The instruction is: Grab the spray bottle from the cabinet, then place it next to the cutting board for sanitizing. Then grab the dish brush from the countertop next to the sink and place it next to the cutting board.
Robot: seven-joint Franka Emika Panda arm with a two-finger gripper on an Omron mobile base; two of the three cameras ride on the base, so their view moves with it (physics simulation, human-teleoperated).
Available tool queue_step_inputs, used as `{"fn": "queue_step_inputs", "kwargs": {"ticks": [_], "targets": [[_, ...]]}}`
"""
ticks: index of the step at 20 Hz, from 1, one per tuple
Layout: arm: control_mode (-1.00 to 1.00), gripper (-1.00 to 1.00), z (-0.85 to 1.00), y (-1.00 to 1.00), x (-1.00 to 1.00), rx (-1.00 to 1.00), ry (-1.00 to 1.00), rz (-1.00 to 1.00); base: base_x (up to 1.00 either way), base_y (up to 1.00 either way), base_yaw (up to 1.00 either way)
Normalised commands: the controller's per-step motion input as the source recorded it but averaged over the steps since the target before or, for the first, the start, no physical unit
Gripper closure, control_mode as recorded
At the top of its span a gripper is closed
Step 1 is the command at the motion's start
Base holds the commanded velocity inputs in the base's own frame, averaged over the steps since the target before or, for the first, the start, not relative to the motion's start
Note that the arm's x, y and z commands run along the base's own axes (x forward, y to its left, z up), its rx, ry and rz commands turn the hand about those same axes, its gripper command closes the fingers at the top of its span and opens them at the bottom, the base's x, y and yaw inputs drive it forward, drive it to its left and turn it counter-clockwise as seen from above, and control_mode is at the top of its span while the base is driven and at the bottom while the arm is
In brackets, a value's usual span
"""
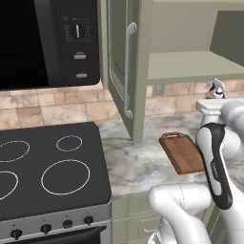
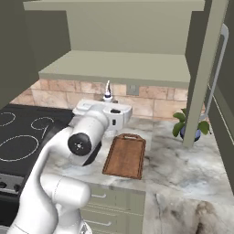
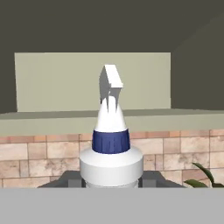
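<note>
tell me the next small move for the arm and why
Probably lower the spray bottle onto the countertop beside the cutting board. The gripper holds it upright in front of the open cabinet, above the counter near the board's handle end.

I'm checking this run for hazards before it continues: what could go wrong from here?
The small white spray bottle with a blue collar sits upright in the gripper, in front of the open sage-green cabinet. Swinging down toward the brown wooden cutting board, the bottle could slip or tip.
</note>
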Motion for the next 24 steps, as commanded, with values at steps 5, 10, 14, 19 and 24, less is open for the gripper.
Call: {"fn": "queue_step_inputs", "kwargs": {"ticks": [5, 10, 14, 19, 24], "targets": [[-1.00, 1.00, -0.46, -0.37, 0.39, 0.00, 0.00, 0.00, 0.00, 0.00, 0.00], [-1.00, 1.00, -0.33, -0.39, 0.20, 0.00, 0.00, 0.00, 0.00, 0.00, 0.00], [-1.00, 1.00, -0.32, -0.45, 0.24, -0.01, 0.00, 0.00, 0.00, 0.00, 0.00], [-1.00, 1.00, -0.33, -0.47, 0.21, 0.00, 0.00, 0.00, 0.00, 0.00, 0.00], [-1.00, 1.00, -0.32, -0.38, 0.14, 0.00, 0.00, 0.00, 0.00, 0.00, 0.00]]}}
